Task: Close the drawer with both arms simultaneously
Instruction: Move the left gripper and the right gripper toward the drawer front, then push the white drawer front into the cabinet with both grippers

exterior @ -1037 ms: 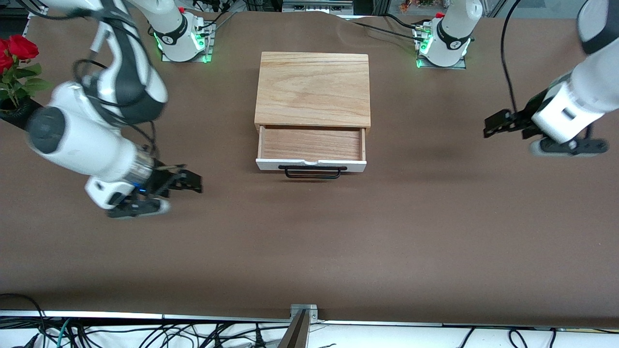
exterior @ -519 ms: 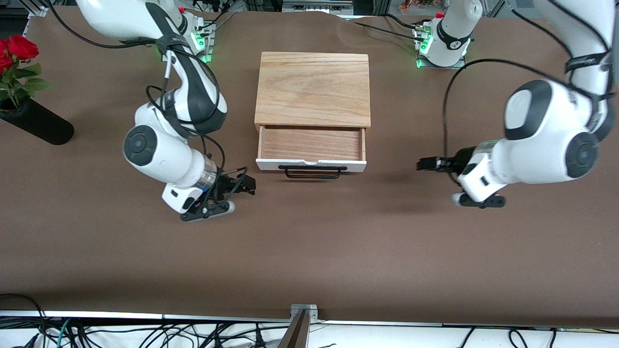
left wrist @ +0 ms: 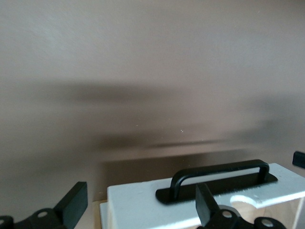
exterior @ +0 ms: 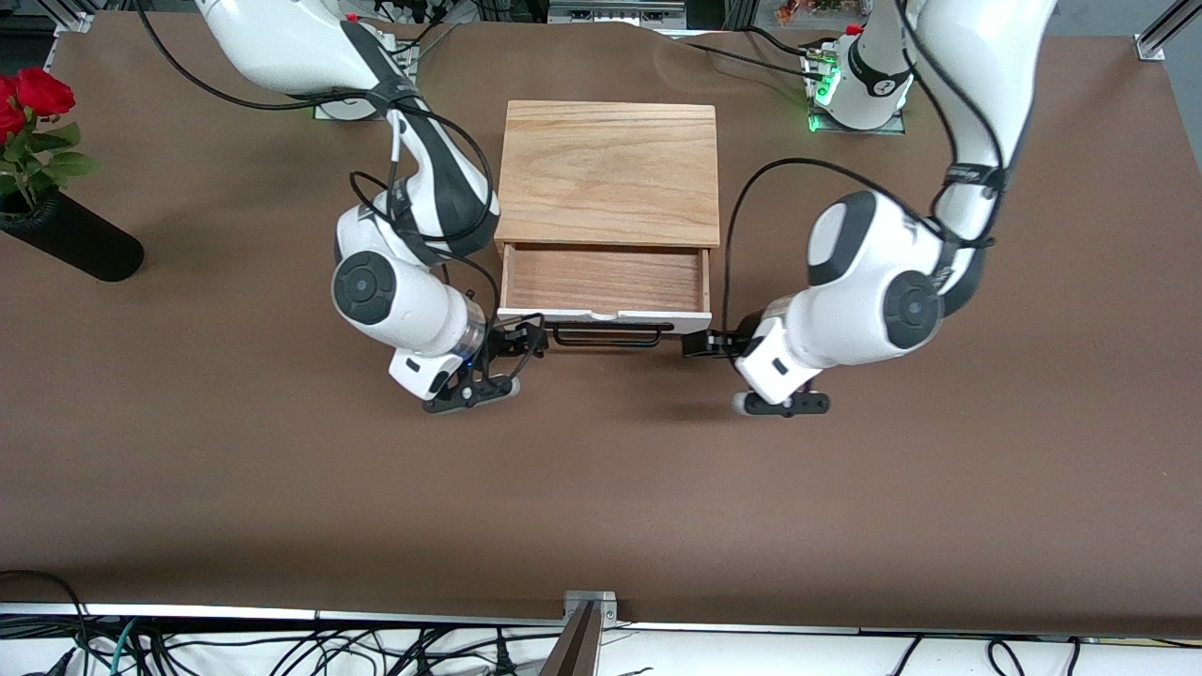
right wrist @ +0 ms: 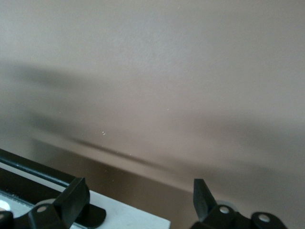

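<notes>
Drawer (exterior: 606, 282) open; left gripper (exterior: 700, 344) and right gripper (exterior: 522, 340), both released (nothing held), flank its front corners, prob. to push evenly.

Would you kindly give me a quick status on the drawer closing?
Left end effector and right end effector open, at the front panel's two ends. Drawer open. Nothing in the way.

Right hand (right wrist: 138, 198), fingers spread, over the drawer (right wrist: 133, 222) front's corner.
</notes>
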Tool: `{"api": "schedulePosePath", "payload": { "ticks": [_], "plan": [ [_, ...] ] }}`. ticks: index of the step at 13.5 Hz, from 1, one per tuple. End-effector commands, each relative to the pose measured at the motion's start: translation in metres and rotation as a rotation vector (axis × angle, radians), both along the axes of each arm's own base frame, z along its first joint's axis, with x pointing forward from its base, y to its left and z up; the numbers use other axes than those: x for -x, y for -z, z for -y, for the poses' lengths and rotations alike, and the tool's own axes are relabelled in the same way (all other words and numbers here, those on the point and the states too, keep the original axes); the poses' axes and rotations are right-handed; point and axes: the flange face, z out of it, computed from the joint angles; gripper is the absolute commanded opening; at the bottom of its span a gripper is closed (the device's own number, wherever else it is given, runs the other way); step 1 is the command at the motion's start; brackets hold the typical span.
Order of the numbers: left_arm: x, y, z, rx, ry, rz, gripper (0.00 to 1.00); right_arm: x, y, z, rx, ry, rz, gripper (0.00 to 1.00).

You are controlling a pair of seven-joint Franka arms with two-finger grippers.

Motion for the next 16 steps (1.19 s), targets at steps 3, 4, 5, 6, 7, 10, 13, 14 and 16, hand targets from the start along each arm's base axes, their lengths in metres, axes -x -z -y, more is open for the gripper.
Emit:
{"api": "schedulePosePath", "payload": {
  "ticks": [3,4,5,6,7,10,13,14,16],
  "plan": [
    [-0.004,0.024,0.017,0.061,-0.031,-0.018,1.0,0.012,0.016,-0.012,0.014,-0.016,-0.061,1.0],
    [-0.001,0.028,0.019,0.06,-0.026,-0.029,1.0,0.014,0.019,-0.012,0.02,-0.023,-0.078,1.0],
    [0.003,0.033,0.023,0.059,-0.016,-0.044,1.0,0.018,0.02,-0.014,0.028,-0.032,-0.101,1.0],
    [0.008,0.036,0.027,0.057,-0.008,-0.054,1.0,0.023,0.02,-0.018,0.026,-0.043,-0.12,1.0],
    [0.012,0.041,0.026,0.05,-0.003,-0.07,1.0,0.025,0.02,-0.019,0.022,-0.044,-0.138,1.0],
    [0.025,0.05,0.034,0.037,0.031,-0.12,1.0,0.029,0.016,-0.02,0.02,-0.049,-0.16,1.0],
    [0.032,0.049,0.032,0.028,0.059,-0.167,1.0,0.036,0.019,-0.022,0.025,-0.061,-0.21,1.0],
    [0.036,0.048,0.032,0.024,0.074,-0.192,1.0,0.038,0.019,-0.022,0.03,-0.065,-0.222,1.0],
    [0.046,0.043,0.031,0.012,0.11,-0.252,1.0,0.044,0.021,-0.026,0.039,-0.08,-0.246,1.0]
  ]
}}
